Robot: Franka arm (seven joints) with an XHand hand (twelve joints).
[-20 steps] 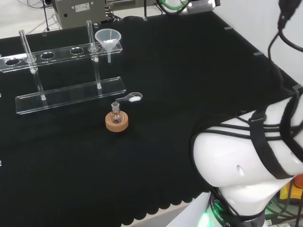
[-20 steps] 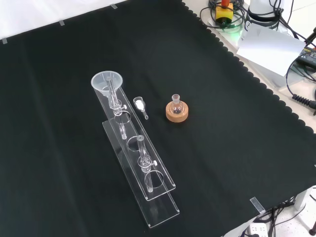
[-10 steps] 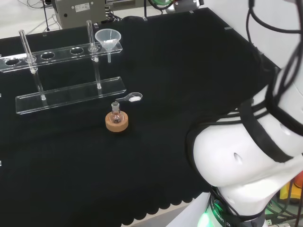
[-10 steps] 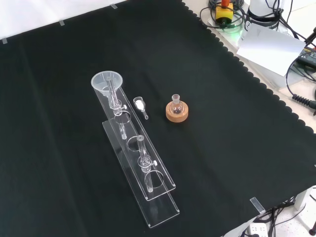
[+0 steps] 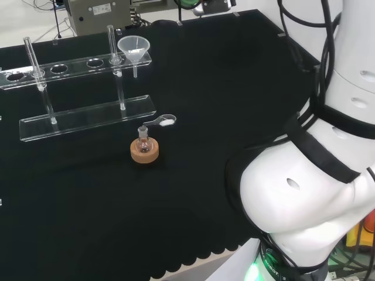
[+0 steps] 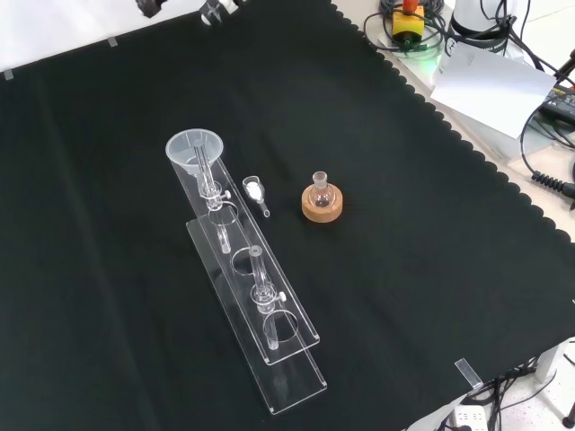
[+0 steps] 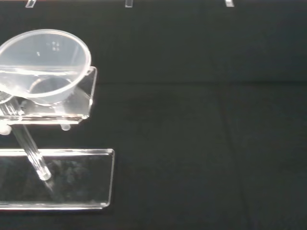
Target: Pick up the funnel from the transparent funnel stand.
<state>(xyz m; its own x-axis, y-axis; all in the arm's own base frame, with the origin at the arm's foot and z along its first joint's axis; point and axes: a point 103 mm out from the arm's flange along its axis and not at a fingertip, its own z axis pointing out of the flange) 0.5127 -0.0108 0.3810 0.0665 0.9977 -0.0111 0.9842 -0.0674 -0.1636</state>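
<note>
Black-cloth-covered counter (image 6: 422, 269) with glassware

On the cloth stand a long clear acrylic funnel stand (image 6: 254, 310), a round cork ring (image 6: 322, 206) with a small clear glass flask (image 6: 320, 188) on it, and, between them, a small clear scoop holding white powder (image 6: 255, 192).

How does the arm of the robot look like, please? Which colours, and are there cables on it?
The arm has big, rounded, glossy white links. Black cables run along them in bundles and loop above. A green light glows at the base. At the top edge of the front view, small black and white parts of the hand show.
</note>
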